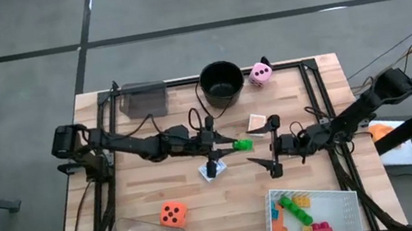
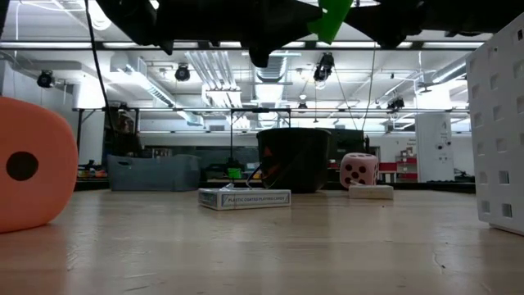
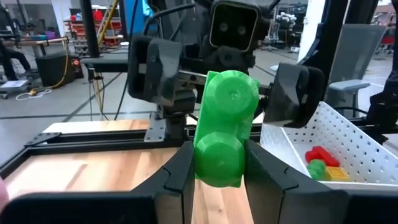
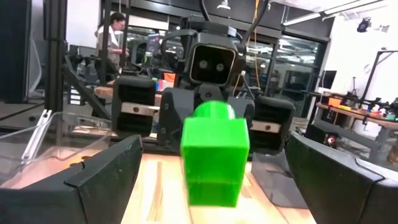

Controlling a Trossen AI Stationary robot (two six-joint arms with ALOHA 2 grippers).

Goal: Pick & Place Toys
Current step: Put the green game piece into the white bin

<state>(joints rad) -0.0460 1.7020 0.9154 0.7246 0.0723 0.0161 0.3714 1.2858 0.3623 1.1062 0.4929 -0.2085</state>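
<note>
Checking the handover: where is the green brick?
Near the table's middle in the high view, the green brick is held up in the left gripper, facing the open right gripper.

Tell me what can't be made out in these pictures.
- Low view: both pincers are cut off by the top edge; only a tip of the green plastic brick shows.
- High view: print on the small playing-card box is too small and partly under the left pincer.
- Left wrist view: the white perforated tray runs off the edge.

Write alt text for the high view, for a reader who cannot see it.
Over the middle of a wooden table, the left gripper holds a green brick out toward the right gripper, whose jaws stand open. Around them lie a black bucket, a pink die, an orange die and a white tray of bricks.
</note>
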